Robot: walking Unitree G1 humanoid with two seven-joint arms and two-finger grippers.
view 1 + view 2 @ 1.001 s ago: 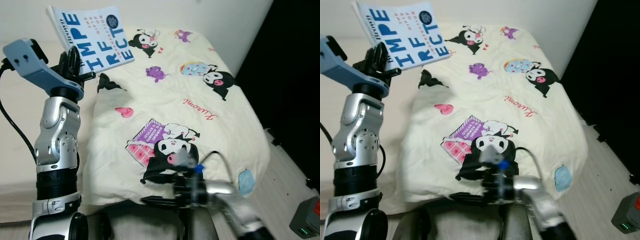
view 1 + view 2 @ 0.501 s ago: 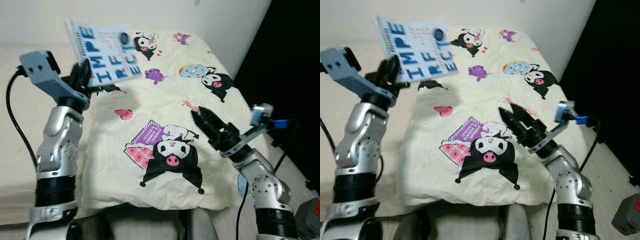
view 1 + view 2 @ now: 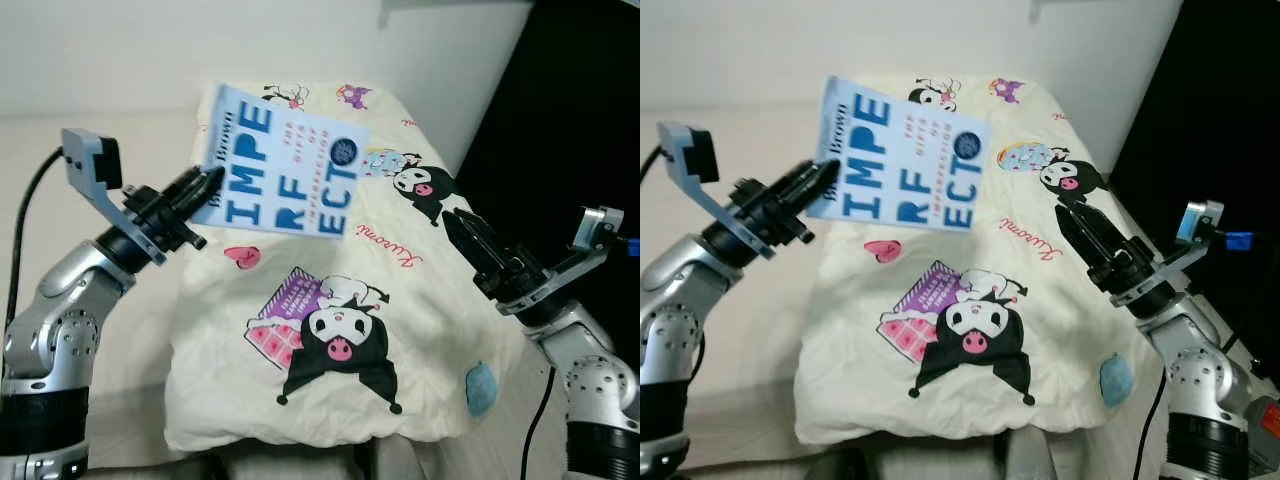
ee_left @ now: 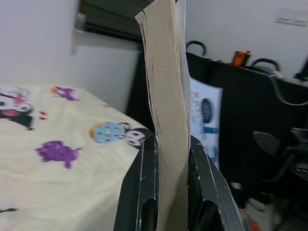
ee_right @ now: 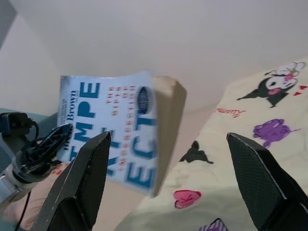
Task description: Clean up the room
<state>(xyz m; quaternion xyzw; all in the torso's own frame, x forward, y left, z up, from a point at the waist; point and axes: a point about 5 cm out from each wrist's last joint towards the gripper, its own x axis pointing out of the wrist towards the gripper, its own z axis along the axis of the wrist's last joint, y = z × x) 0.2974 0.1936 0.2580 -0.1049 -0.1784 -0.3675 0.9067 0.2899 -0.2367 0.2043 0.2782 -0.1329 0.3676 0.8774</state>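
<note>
Author's name partly covered at 9 o'clock by left gripper (image 3: 200, 186) fingers. Small subtitle print too small to read. Book top cut off in left wrist view. Duvet (image 3: 400, 330) hides bed beneath. Right arm (image 3: 590, 400) cut off at 5 o'clock.

Pale-blue paperback book (image 3: 283, 175) — held aloft, cover showing, tilted.

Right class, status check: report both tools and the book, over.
Left tool shut on the book, held up above the bed. Right tool open, raised over the bed's right side, apart from the book. Nothing between them.
</note>
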